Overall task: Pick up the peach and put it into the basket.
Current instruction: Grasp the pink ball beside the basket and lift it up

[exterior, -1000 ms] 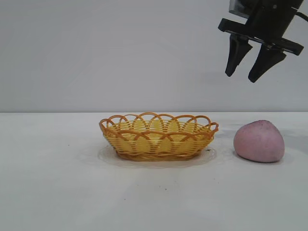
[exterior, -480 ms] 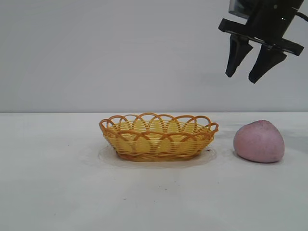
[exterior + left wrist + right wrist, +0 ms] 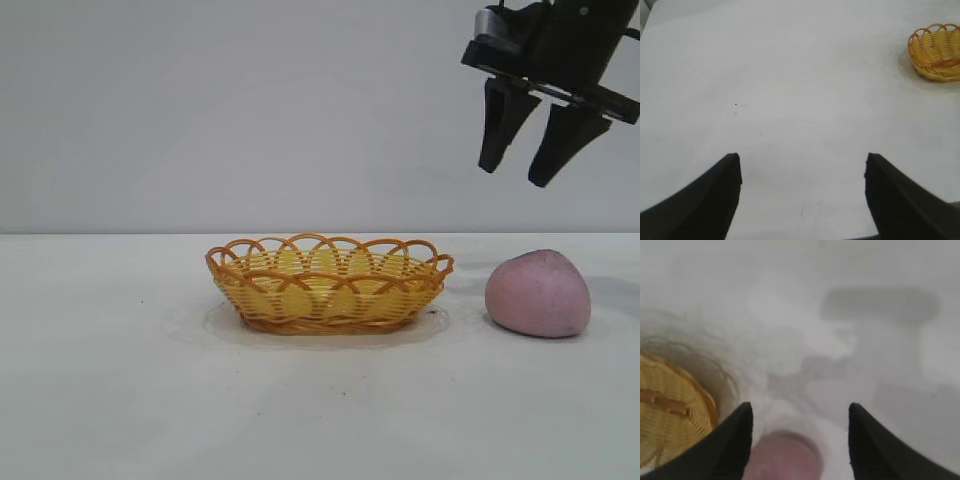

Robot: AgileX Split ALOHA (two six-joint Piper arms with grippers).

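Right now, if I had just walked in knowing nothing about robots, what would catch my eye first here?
Probably the yellow basket with its looped orange rim, alone mid-table. Next, the dull pink peach on the table to its right, apart from it. Above the peach hangs the right pincer, black, open and empty, pointing down.

Bright, even light, soft faint shadows; the right wrist view is heavily blurred.
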